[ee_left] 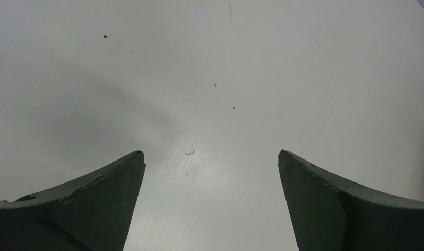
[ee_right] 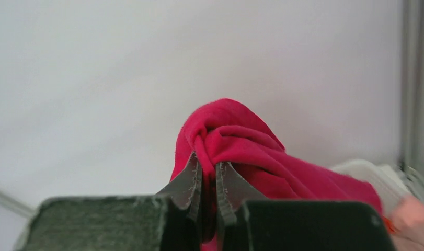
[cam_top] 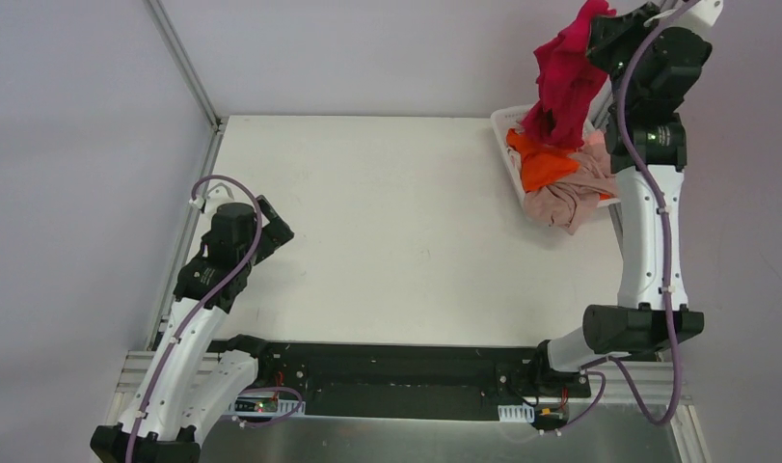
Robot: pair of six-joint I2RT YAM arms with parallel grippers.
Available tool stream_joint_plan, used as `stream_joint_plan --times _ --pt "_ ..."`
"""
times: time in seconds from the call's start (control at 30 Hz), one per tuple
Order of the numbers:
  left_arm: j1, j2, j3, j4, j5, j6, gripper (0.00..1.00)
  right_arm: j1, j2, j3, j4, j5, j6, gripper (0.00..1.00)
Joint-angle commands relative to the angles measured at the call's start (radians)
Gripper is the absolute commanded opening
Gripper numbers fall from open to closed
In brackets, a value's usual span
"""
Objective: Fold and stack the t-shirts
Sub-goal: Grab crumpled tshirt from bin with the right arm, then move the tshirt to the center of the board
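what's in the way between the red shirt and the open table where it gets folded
Nothing visible. The right tool is shut on the red t-shirt, hanging above the basket; the table beside it lies bare, and the open left tool sits at the left edge.

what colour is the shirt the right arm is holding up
Plain crimson red. The shirt shows best in the right wrist view, bunched between the fingers.

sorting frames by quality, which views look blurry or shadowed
Top external: sharp, evenly lit, red t-shirt crisp. Left wrist: broad soft shadow on the table left of centre, left claw dark. Right wrist: right claw and red t-shirt fairly clear, basket at the right edge blurred.
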Motion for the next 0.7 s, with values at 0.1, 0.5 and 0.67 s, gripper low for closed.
stream_joint_plan --times 0.1,0.5,0.67 --pt "-0.002 -0.026 0.003 0.008 0.029 -0.008 1.00 0.048 -0.124 0.049 0.249 -0.338 0.256 0.00" --pt "-0.002 -0.039 -0.007 0.009 0.090 -0.049 1.00 0.409 -0.138 -0.028 0.208 -0.431 0.422 0.00" --pt "-0.002 -0.040 -0.016 0.008 0.116 -0.100 1.00 0.664 -0.211 -0.327 0.298 -0.304 0.362 0.00"
